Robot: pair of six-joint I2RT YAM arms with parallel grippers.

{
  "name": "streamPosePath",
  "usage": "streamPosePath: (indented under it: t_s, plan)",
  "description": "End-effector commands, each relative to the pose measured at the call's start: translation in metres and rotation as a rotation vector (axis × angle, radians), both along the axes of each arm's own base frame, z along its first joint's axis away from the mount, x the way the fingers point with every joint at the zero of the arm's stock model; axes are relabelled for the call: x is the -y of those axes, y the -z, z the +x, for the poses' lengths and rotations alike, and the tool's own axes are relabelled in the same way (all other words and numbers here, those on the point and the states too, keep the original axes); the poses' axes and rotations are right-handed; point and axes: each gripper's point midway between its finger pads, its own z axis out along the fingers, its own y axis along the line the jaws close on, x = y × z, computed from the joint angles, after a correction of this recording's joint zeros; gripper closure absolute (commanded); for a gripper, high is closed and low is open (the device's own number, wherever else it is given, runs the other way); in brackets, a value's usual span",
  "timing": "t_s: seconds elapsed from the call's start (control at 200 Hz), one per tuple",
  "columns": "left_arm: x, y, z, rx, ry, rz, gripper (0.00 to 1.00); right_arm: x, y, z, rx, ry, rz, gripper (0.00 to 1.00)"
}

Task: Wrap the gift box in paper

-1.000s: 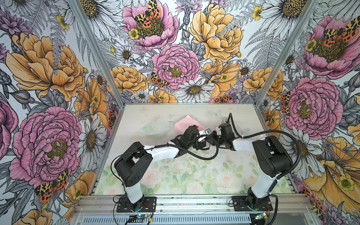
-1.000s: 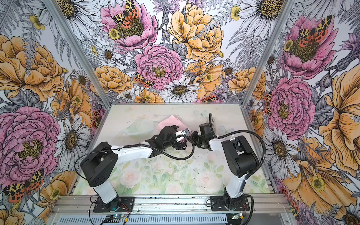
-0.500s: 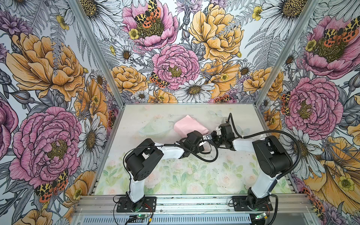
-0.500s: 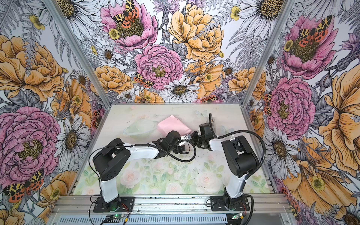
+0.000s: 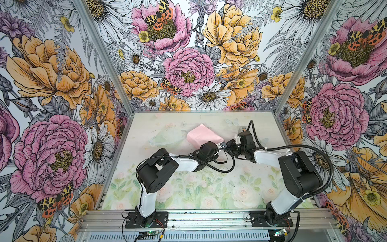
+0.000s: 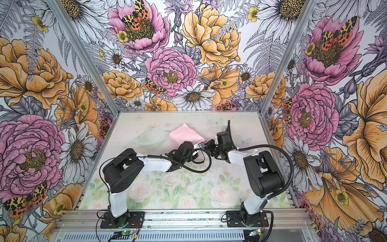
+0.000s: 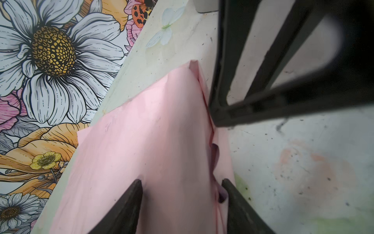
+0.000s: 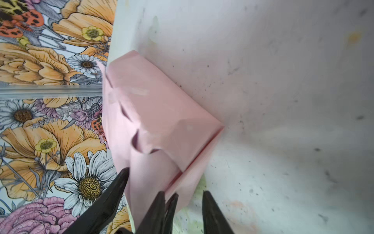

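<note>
The paper (image 5: 204,136) (image 6: 186,136) lies pale pink side out, folded into a parcel at the back middle of the table. The gift box is hidden inside it. My left gripper (image 5: 218,146) is at the parcel's near right end. In the left wrist view it (image 7: 182,182) stands open, with a strip of paper (image 7: 157,131) between its fingers (image 7: 131,202). My right gripper (image 5: 229,144) faces it from the right. In the right wrist view it (image 8: 190,193) is open at the corner of the paper (image 8: 157,113). Two other black fingers (image 8: 113,194) straddle a paper flap there.
The flowered back wall (image 5: 188,73) and two metal corner posts (image 5: 287,83) close in the table (image 5: 188,188) behind and at the sides. A pale grey object (image 7: 204,6) stands on the table beyond the parcel. Both arms' cables loop low near the grippers (image 5: 226,165).
My left arm has come down at the parcel, and its jaws have narrowed around the paper. The right gripper's jaws have opened. More of the pink parcel shows from above.
</note>
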Motion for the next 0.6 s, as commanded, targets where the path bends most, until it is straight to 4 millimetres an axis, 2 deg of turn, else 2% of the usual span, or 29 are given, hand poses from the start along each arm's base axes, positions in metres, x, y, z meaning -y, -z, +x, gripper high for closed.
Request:
streamPosePath:
  t_s: [0.0,0.06,0.13,0.15,0.195,0.225,0.42,0.505,0.595]
  plan:
    - [-0.025,0.047,-0.014,-0.127,-0.027,0.064,0.38,0.030,-0.020,0.003,0.063,0.017,-0.083,0.54]
    - [-0.026,0.047,-0.014,-0.132,-0.024,0.058,0.39,0.037,-0.029,0.008,0.086,-0.007,-0.136,0.49]
    - [-0.027,0.048,-0.016,-0.141,-0.016,0.052,0.39,0.034,-0.036,0.018,0.097,-0.053,-0.166,0.46]
    - [-0.027,0.048,-0.016,-0.143,-0.013,0.051,0.39,0.032,-0.035,0.021,0.090,-0.069,-0.170,0.45]
    - [-0.028,0.048,-0.018,-0.147,-0.004,0.046,0.39,0.026,-0.032,0.025,0.077,-0.107,-0.180,0.35]
    - [-0.028,0.048,-0.019,-0.148,0.003,0.044,0.39,0.023,-0.030,0.028,0.071,-0.126,-0.193,0.34]
    - [-0.029,0.051,-0.020,-0.164,0.035,0.040,0.39,0.002,-0.022,0.050,0.063,-0.222,-0.223,0.35]
    - [-0.031,0.052,-0.019,-0.169,0.039,0.039,0.39,-0.012,-0.016,0.054,0.055,-0.274,-0.224,0.36]
    - [-0.033,0.051,-0.018,-0.171,0.038,0.037,0.39,-0.018,-0.010,0.055,0.040,-0.303,-0.234,0.39]
